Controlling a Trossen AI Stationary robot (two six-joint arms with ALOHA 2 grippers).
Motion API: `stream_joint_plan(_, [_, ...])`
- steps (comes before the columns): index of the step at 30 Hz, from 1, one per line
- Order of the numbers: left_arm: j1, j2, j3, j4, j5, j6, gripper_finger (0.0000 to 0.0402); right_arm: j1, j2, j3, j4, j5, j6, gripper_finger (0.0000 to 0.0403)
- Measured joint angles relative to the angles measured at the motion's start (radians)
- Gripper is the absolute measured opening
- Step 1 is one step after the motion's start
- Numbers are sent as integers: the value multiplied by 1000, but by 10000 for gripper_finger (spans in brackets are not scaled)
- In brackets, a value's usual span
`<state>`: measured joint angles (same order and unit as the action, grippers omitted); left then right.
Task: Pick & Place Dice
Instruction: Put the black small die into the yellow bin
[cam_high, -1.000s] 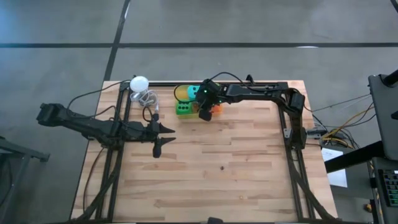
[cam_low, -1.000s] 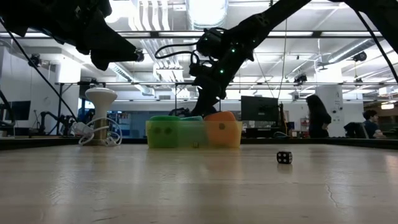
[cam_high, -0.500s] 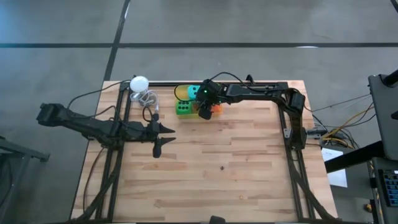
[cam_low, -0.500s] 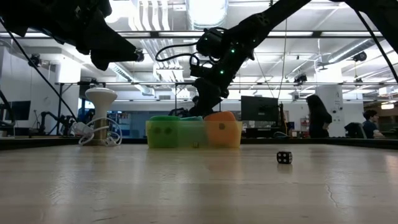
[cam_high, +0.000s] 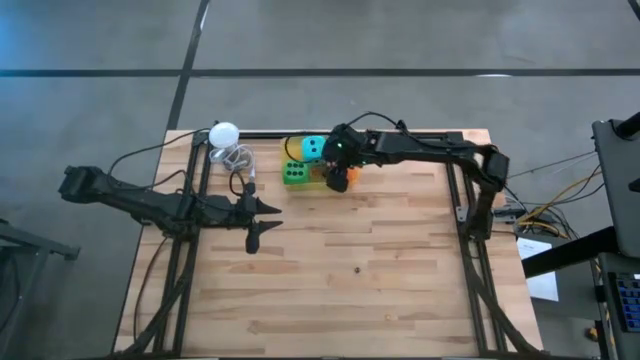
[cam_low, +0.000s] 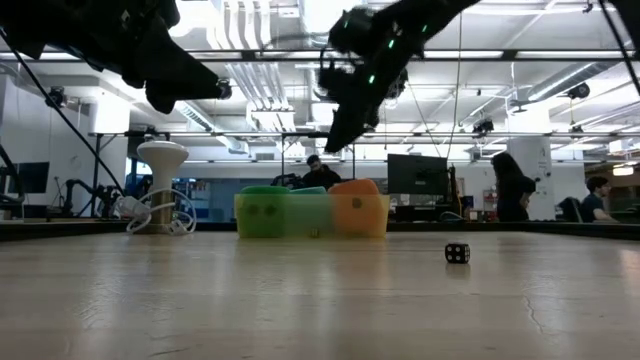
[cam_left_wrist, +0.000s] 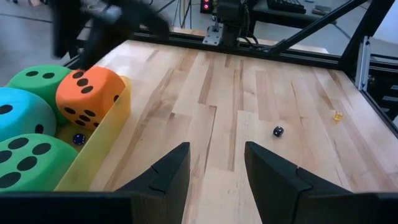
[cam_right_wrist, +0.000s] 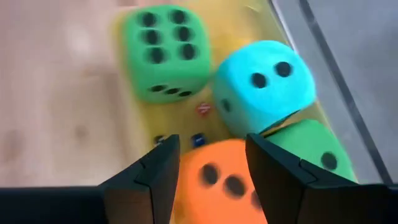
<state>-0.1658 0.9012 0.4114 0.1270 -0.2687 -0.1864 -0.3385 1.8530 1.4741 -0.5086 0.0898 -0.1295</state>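
Several soft dice sit in a yellow tray (cam_high: 289, 150) at the table's far middle: a green die (cam_right_wrist: 165, 53), a teal die (cam_right_wrist: 264, 84), a second green die (cam_right_wrist: 311, 149) and an orange die (cam_right_wrist: 217, 183). My right gripper (cam_right_wrist: 211, 146) hangs open above the orange die (cam_high: 347, 181), well clear of the tray in the low view (cam_low: 340, 135). Over the table's left part, my left gripper (cam_left_wrist: 217, 155) waits open, with nothing between its fingers.
A white, round-topped piece stands on a straight wooden pedestal at the far left. A small black die (cam_left_wrist: 278, 131) and a tiny yellow one (cam_left_wrist: 337, 116) lie on the bare wood toward the table's right. Small dice lie on the tray's floor (cam_right_wrist: 198, 139).
My right gripper has risen from the orange die's top to well above the tray and shifted a little toward the table's right edge. The orange die stays in the tray beside the others.
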Motion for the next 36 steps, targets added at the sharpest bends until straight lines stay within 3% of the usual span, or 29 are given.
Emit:
stream_joint_plan(9, [0,0,0,-9,0,-1,159,211,-193,-87,-145,-1,107,175])
stream_joint_plan(16, [0,0,0,-23,0,-21,159,410,-298,-238,-166,-37,334,175])
stream_joint_plan(19, [0,0,0,-22,0,-24,159,505,-325,-311,-107,11,455,176])
stream_joint_plan(24, [0,0,0,-20,0,-32,159,635,-334,-427,33,105,625,176])
stream_joint_plan(29, [0,0,0,-20,0,-50,159,707,-301,-494,100,125,761,176])
stream_joint_plan(36, [0,0,0,-20,0,-50,159,779,-218,-499,140,205,811,176])
